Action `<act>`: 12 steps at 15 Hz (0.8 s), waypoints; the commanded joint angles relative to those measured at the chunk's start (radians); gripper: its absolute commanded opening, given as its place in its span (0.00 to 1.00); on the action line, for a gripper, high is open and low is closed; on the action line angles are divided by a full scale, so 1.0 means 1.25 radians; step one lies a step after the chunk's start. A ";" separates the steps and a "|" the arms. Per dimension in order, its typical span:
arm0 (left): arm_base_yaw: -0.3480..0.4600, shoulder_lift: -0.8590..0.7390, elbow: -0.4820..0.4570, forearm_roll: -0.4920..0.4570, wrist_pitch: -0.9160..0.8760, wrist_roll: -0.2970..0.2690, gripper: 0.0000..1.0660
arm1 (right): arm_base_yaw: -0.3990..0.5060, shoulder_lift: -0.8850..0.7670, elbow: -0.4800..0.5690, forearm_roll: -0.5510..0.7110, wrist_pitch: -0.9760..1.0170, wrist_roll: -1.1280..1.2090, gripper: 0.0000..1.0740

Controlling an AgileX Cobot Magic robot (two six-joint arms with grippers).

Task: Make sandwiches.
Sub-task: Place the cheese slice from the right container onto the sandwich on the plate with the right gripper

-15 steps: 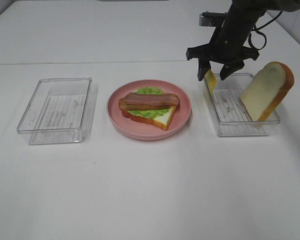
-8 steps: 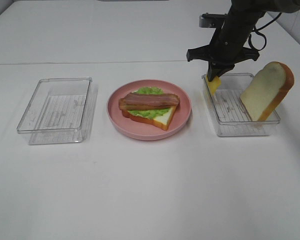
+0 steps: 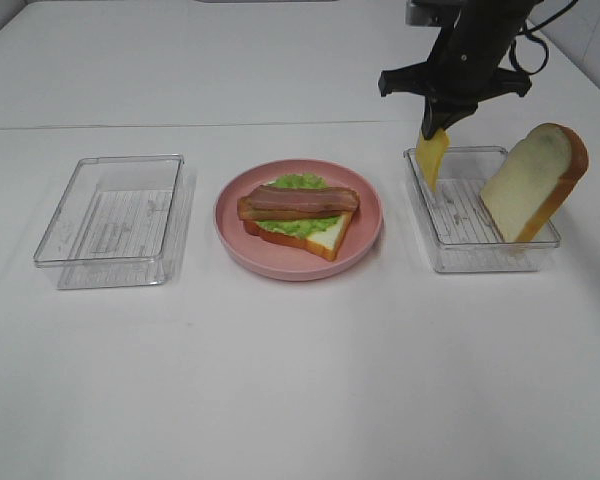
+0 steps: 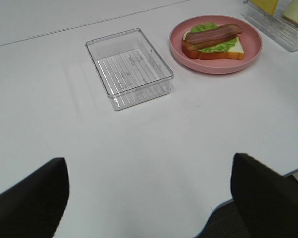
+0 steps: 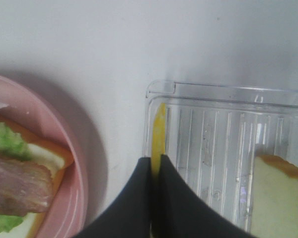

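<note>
Nearest, the left gripper (image 4: pixel 149 163) hovers over the bare table (image 4: pixel 139 124), its dark fingers (image 4: pixel 27 198) spread wide with nothing between them. Farther on, three things stand in a row across the table. The left tray (image 3: pixel 112 220) holds nothing. The plate (image 3: pixel 230 225) sits in the middle, well apart from both trays, and carries the open sandwich (image 3: pixel 300 212): a slice (image 3: pixel 325 238) lying flat, lettuce (image 3: pixel 298 183) on it, and bacon (image 3: pixel 298 200) across the top. The right tray (image 3: pixel 480 258) holds a second slice (image 3: pixel 535 180), standing tilted at the end away from the plate, its crust rising above the rim. Over the tray's other end, by the wall nearest the plate, the right gripper (image 3: pixel 442 128) points down with its jaws pressed together on the top edge of the cheese (image 3: pixel 432 160). The cheese hangs upright and edge-on beneath them; whether its lower edge touches the tray floor I cannot tell.
</note>
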 commanded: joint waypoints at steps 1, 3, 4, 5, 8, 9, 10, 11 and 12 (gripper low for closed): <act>-0.003 -0.018 0.002 0.001 -0.010 -0.006 0.79 | 0.001 -0.055 -0.006 0.036 0.015 -0.007 0.00; -0.003 -0.018 0.002 0.001 -0.010 -0.006 0.79 | 0.001 -0.091 -0.006 0.114 0.018 -0.036 0.00; -0.003 -0.018 0.002 0.001 -0.010 -0.006 0.79 | 0.002 -0.095 -0.006 0.162 0.019 -0.046 0.00; -0.003 -0.018 0.002 0.001 -0.010 -0.006 0.79 | 0.005 -0.094 -0.004 0.226 0.026 -0.068 0.00; -0.003 -0.018 0.002 0.001 -0.010 -0.006 0.79 | 0.069 -0.063 -0.004 0.282 0.030 -0.106 0.00; -0.003 -0.018 0.002 0.001 -0.010 -0.006 0.79 | 0.076 -0.059 -0.004 0.285 0.030 -0.106 0.00; -0.003 -0.018 0.002 0.001 -0.010 -0.006 0.79 | 0.101 -0.042 -0.004 0.300 0.030 -0.106 0.00; -0.003 -0.018 0.002 0.001 -0.010 -0.006 0.79 | 0.118 -0.024 -0.004 0.327 0.029 -0.108 0.00; -0.003 -0.018 0.002 0.001 -0.010 -0.006 0.79 | 0.126 -0.004 -0.004 0.378 0.026 -0.126 0.00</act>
